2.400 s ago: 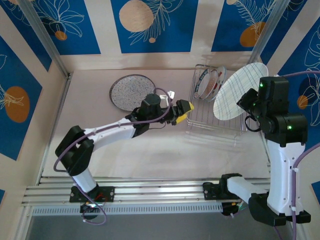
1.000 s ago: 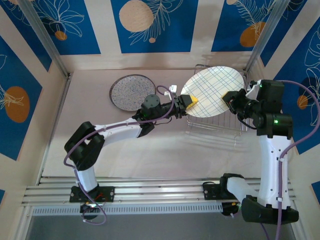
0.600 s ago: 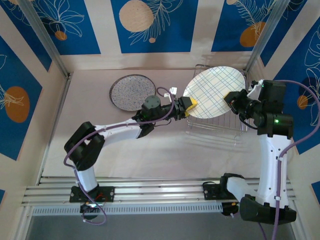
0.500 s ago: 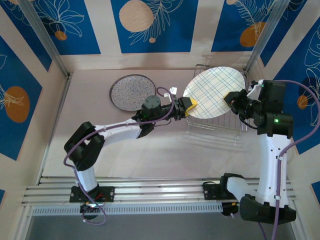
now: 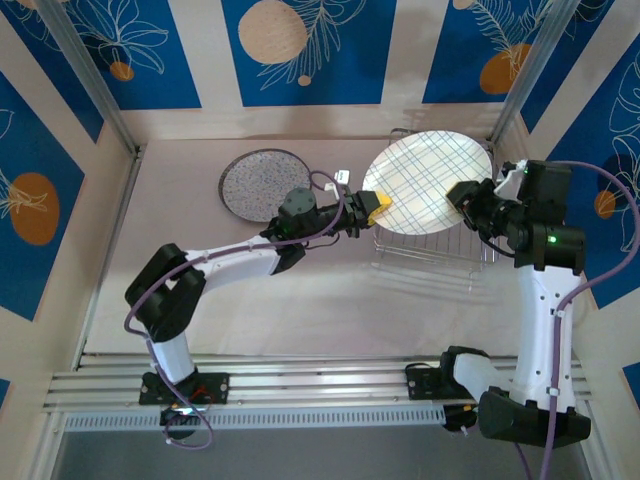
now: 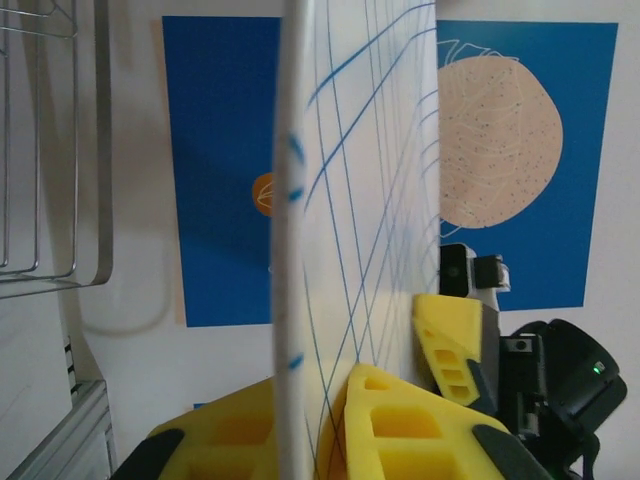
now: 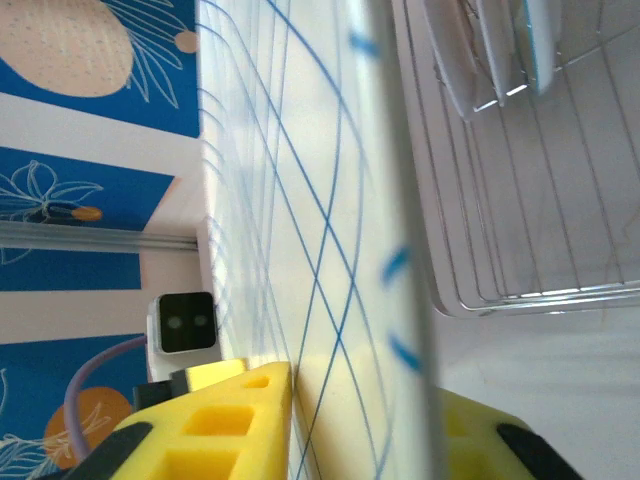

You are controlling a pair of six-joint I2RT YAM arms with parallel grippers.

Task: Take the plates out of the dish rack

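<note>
Crosshatched plate (image 5: 425, 185), white with thin blue lines, hangs in the air between the two claws, tilted with its face turned up toward the top camera. The left claw (image 5: 375, 207) has it by the rim on the left side. In that wrist's view the yellow pads (image 6: 400, 420) sit one on each side of the plate's edge, closed down tight on it. The right claw (image 5: 462, 196) is at the opposite rim. Its yellow pads (image 7: 220, 410) also straddle the edge, but whether they press on the plate or stand slightly off it cannot be told.

Below the plate and both claws lies the dish rack (image 5: 430, 250), a silver wire frame resting on the table (image 5: 300, 300). The right wrist view shows its wire floor bare just past the right claw. At the rack's far end a few pale plates (image 7: 470, 50) stand on edge in the slots, though their number is unclear.

A grey speckled plate (image 5: 258, 185) lies flat on the table, well to the left of the left claw and apart from the rack.
</note>
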